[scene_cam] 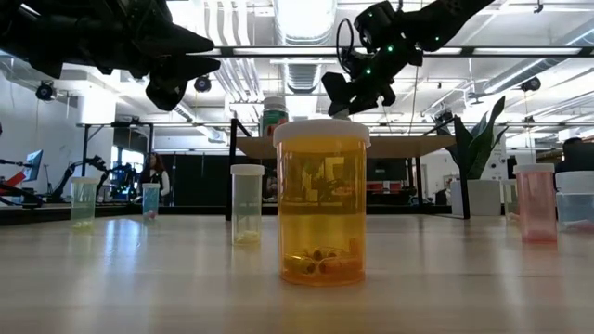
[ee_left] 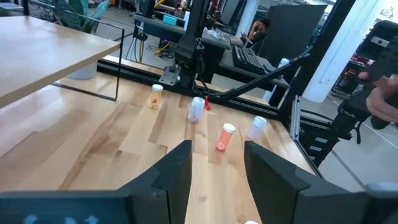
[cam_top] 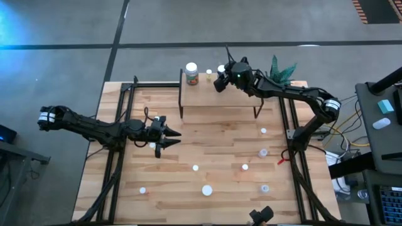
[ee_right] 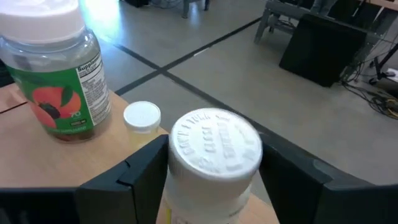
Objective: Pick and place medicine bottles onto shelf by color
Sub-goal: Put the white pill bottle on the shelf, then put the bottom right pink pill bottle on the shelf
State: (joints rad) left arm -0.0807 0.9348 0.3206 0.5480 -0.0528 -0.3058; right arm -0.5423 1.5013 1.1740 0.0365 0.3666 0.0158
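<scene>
A: Over the shelf [cam_top: 220,95] at the back of the surface [cam_top: 207,144], why does the right gripper [cam_top: 221,80] sit so low?

B: It has a white-capped bottle [ee_right: 214,155] between its fingers, cap up. The body under the cap is white, and the small yellow vial [ee_right: 142,118] is just beside it; the arm brings it to that end of the board.

A: Is it clamped or letting go?

B: The fingers stand close on either side of the bottle, but I cannot tell whether they press it or have slackened. I'd judge this is the set-down.

A: And the big jar?

B: The green-labelled supplement bottle [cam_top: 191,73] stands upright at the shelf's left end, right beside the small yellow vial.

A: What is the left gripper [cam_top: 171,139] doing?

B: It hovers above the middle of the surface, partly open and empty, pointing toward the loose bottles on the far side: a red vial [ee_left: 225,137], a clear one [ee_left: 196,109], a yellow one [ee_left: 155,96]. It seems to wait its turn.
</scene>
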